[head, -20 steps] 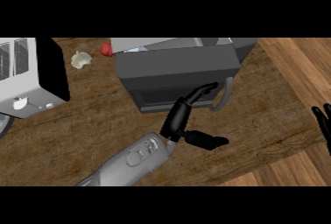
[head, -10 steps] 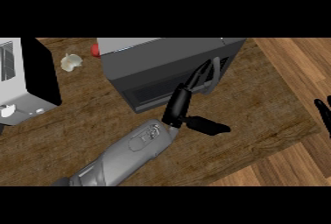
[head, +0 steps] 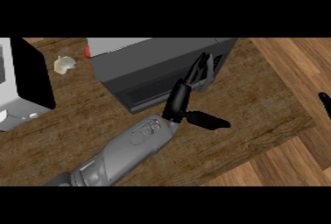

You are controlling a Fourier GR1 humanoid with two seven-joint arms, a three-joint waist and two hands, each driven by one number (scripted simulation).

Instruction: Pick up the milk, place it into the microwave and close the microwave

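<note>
The dark grey microwave (head: 155, 61) stands at the back of the wooden counter, its door (head: 145, 94) facing me and looking shut. My left hand (head: 184, 94) reaches in from the lower left. Its straight fingers (head: 202, 70) lie against the right end of the door by the pale handle (head: 205, 84), and the thumb (head: 210, 120) sticks out to the right. It holds nothing. A sliver of my right hand (head: 324, 104) rests at the right edge, over the floor. No milk shows anywhere in view.
A white appliance with a black side (head: 29, 83) stands at the left edge. A small pale object (head: 63, 64) and a red one (head: 87, 51) lie behind, left of the microwave. The counter's edge (head: 284, 100) runs diagonally at the right, with wood floor beyond.
My left hand has moved up and farther along the microwave's front, fingers still straight. Everything has slid left in view, and less of the right hand shows.
</note>
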